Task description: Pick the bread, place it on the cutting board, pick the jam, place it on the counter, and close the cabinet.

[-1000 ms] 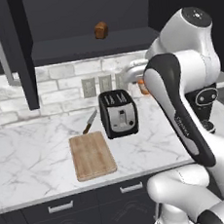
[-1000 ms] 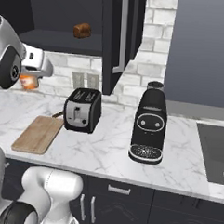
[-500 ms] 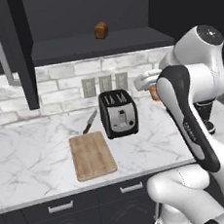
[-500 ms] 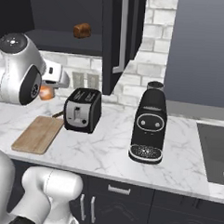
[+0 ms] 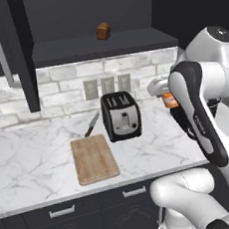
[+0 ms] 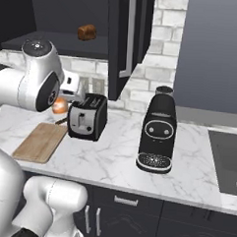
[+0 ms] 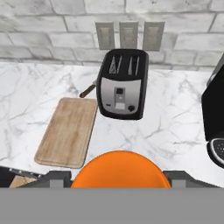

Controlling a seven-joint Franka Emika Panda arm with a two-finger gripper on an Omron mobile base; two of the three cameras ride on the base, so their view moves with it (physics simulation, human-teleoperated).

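Note:
The bread (image 5: 103, 31) (image 6: 87, 32), a small brown loaf, sits on the shelf of the open dark cabinet (image 5: 9, 47) (image 6: 125, 37). Nothing lies on the tan cutting board (image 5: 94, 158) (image 6: 40, 142) (image 7: 68, 131), which rests on the white marble counter (image 5: 32, 165) left of the toaster. My gripper (image 5: 167, 96) (image 7: 120, 178) is shut on the orange jam (image 5: 169, 99) (image 6: 60, 106) (image 7: 120, 168), held in the air above the counter to the toaster's right. In the hand view the jar rises between the dark fingers (image 7: 52, 179).
A black toaster (image 5: 120, 116) (image 6: 88, 116) (image 7: 121, 84) stands mid-counter with a knife (image 5: 91, 124) (image 7: 88, 90) behind the board. A black coffee machine (image 6: 158, 130) (image 7: 215, 118) stands to the right, a sink (image 6: 227, 155) beyond it. The cabinet doors hang open overhead.
The arm has swung to the right and slightly down with the jam in its grip, away from the cabinet shelf and past the toaster.

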